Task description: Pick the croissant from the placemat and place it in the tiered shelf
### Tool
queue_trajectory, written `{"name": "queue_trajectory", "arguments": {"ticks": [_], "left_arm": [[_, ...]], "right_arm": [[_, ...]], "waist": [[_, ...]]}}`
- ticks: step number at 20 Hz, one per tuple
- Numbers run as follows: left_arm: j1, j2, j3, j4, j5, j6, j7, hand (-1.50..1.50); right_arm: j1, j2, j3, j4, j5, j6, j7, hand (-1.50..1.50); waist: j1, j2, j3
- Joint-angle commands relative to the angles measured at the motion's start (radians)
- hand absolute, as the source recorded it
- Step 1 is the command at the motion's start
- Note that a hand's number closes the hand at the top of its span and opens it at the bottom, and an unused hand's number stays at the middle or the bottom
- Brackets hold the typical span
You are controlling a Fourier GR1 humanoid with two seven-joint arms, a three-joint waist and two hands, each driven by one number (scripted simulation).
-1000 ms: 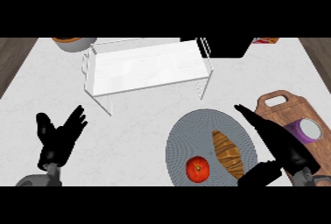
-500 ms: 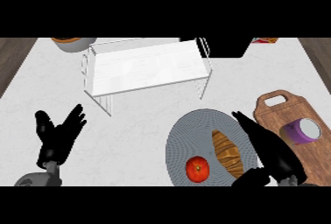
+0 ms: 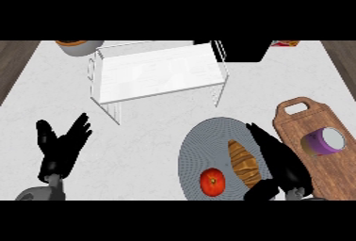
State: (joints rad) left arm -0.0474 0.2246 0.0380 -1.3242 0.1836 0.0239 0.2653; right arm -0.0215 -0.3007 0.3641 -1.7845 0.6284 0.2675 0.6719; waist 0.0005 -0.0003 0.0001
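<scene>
Black fingers of the right hand (image 3: pixel 278 162) now lie along the right side of the croissant (image 3: pixel 243 162), where a second ago that hand stood further right, over the edge of the placemat (image 3: pixel 198 150) and close to the cutting board (image 3: pixel 327 164). It has slid left and down the frame in small steps, so that its straight fingers sit just beside the pastry, with the thumb showing low at the frame's bottom edge, under the croissant's lower end. The fingers are extended and not yet curled round anything; I judge this to be the last of the approach, with the grasp itself still to come.

The croissant has not shifted. It lies lengthwise on the grey round placemat at the lower right of the frame, with a tomato (image 3: pixel 213 182) to its lower left on the same mat. Nothing on the mat looks disturbed.

White and wire-framed, the tiered shelf (image 3: pixel 160 75) stands in the upper middle of the frame, well apart from the mat, so a lift and a carry up and left across the counter (image 3: pixel 139 141) remain. A purple cup (image 3: pixel 323 141) rests on the cutting board at the right.

At the lower left the left hand (image 3: pixel 62 146) rests open, fingers up, much as it was before.
</scene>
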Motion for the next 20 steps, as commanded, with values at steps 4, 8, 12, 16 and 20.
{"name": "queue_trajectory", "arguments": {"ticks": [4, 8, 12, 16, 20], "left_arm": [[-0.033, -0.021, 0.025, 0.024, -0.017, -0.017, 0.022, 0.0], [-0.035, 0.006, 0.056, 0.02, -0.014, -0.044, 0.016, 0.0], [0.029, -0.048, 0.007, -0.018, -0.072, -0.015, -0.008, 0.0], [-0.027, -0.028, 0.054, 0.04, -0.044, -0.036, 0.005, 0.0], [-0.07, -0.03, 0.075, 0.058, -0.046, -0.048, 0.017, 0.0]], "right_arm": [[-0.037, 0.06, -0.024, 0.078, 0.11, 0.012, -0.011, -1.5], [-0.001, 0.077, -0.012, 0.184, 0.189, -0.1, -0.125, -1.5], [-0.065, 0.114, -0.072, 0.297, 0.188, -0.129, -0.2, -1.5], [0.022, 0.154, -0.014, 0.315, 0.25, -0.228, -0.256, -1.5], [-0.089, 0.165, -0.097, 0.387, 0.231, -0.174, -0.29, -1.5]], "waist": [[-0.001, 0.0, 0.0], [0.0, 0.0, 0.0], [0.002, 0.0, 0.0], [-0.001, 0.0, 0.0], [0.0, 0.001, 0.0]]}}
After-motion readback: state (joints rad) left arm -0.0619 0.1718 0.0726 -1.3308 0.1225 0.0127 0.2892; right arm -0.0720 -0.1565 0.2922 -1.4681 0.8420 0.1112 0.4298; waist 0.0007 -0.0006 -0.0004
